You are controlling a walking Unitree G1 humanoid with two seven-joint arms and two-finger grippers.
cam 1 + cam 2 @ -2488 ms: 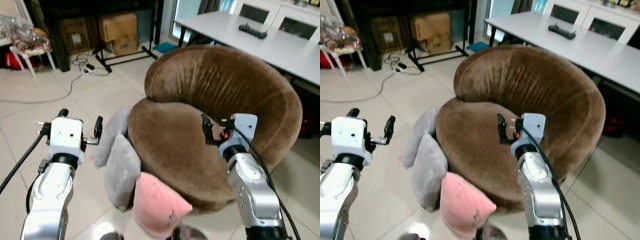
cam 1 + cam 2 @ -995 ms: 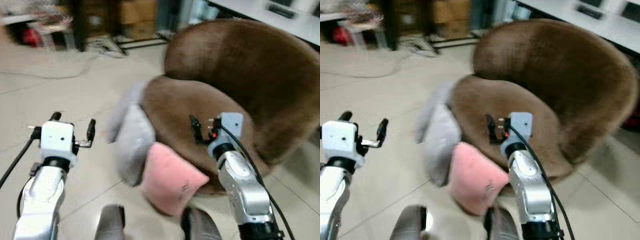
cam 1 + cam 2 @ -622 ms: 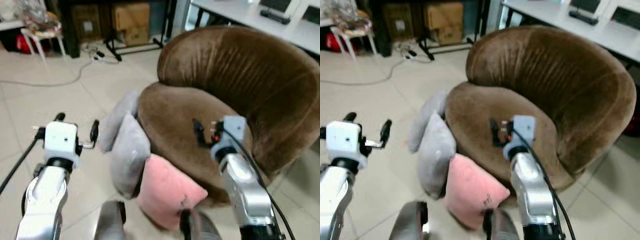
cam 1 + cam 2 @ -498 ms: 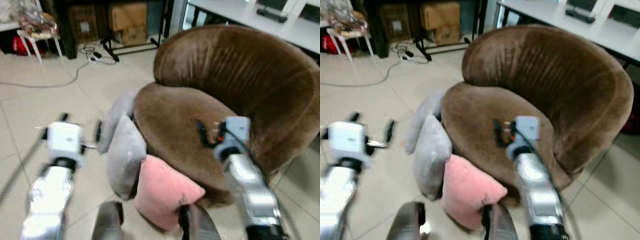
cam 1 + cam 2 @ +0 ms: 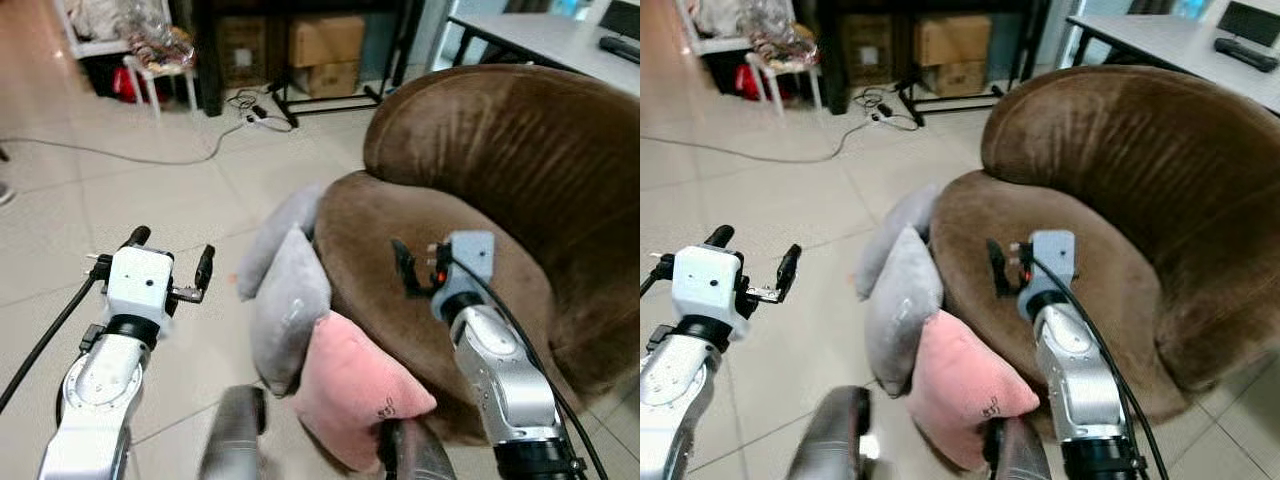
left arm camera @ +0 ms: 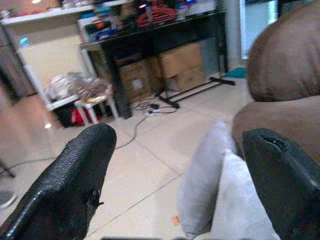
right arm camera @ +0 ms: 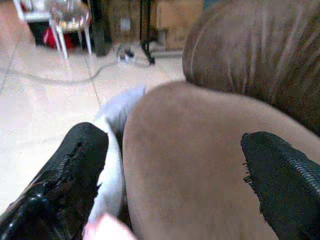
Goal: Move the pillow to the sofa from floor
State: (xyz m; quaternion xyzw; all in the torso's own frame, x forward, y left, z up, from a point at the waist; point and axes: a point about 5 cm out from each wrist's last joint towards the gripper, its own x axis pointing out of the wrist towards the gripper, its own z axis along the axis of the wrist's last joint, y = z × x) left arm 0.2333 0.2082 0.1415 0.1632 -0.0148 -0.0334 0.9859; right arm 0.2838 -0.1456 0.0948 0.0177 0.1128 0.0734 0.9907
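Three pillows are seen leaning on the floor against the brown sofa (image 5: 480,200): two grey (image 5: 288,305) and a pink pillow (image 5: 355,390) nearest. Both claws are held released and empty, the left claw (image 5: 170,268) above bare floor beside the grey pair, the right claw (image 5: 408,270) over the seat. The pink pillow is judged below and between them, somewhat nearer the right.

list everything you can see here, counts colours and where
sofa: 1, brown, round, right of centre on the floor
pillows: 3 on the floor against the sofa's front; two grey, one pink nearest the robot
cardboard boxes: at least 2, brown, under the dark shelving at the back
stool: 1, white legs, back left
cables: on the tiles, back left
table: 1, white, back right
left gripper: fingers open, over the tiles
right gripper: fingers open, above the sofa seat
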